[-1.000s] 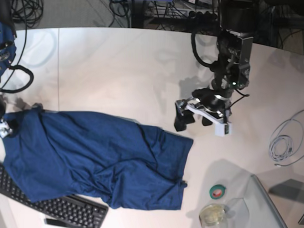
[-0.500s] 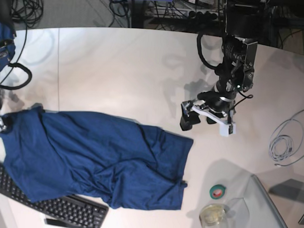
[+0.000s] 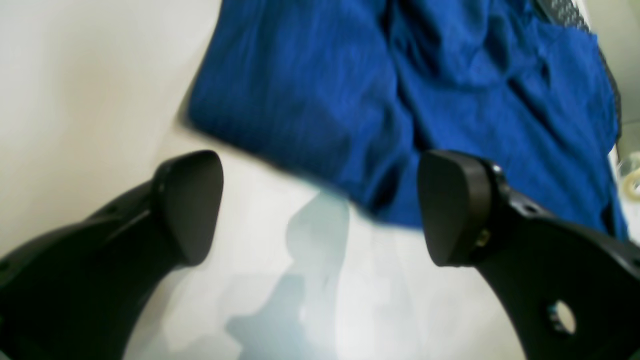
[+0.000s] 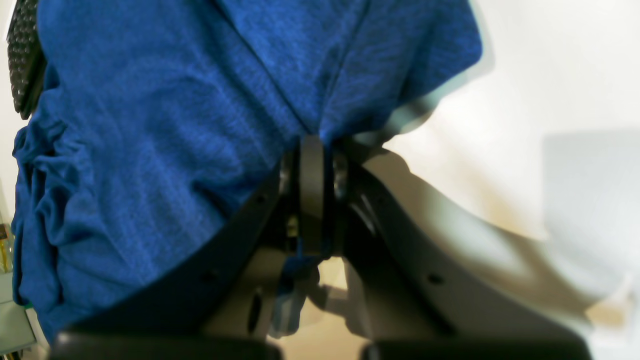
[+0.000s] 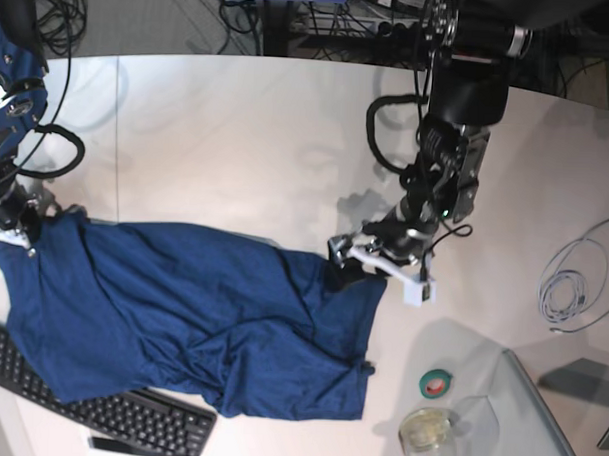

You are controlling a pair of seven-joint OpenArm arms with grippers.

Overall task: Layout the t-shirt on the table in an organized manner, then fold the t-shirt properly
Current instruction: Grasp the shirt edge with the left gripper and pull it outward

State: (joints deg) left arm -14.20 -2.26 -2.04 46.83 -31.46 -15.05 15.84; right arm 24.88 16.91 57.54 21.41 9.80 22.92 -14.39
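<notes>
Two end effectors at work on one shirt [image 5: 191,319], which lies crumpled and unspread across the near-left part of the worktop [image 5: 237,146], its lower edge overlapping a keyboard [image 5: 108,416].

Right end effector [image 4: 312,150]: clamped on a fold at the shirt's far-left edge, cloth bunched between closed jaws.

Left end effector [image 3: 320,205]: jaws wide apart, empty, poised over the shirt's right corner, cloth just ahead of the pads.

Step in hand, as judged: securing a second hold for spreading.

Handling notes: the left should take the hem corner alone, one layer if possible, and close fully before any pull. Both holds should then draw apart evenly and low, clear of the keyboard, tape roll [image 5: 437,383] and dish [image 5: 425,429].
</notes>
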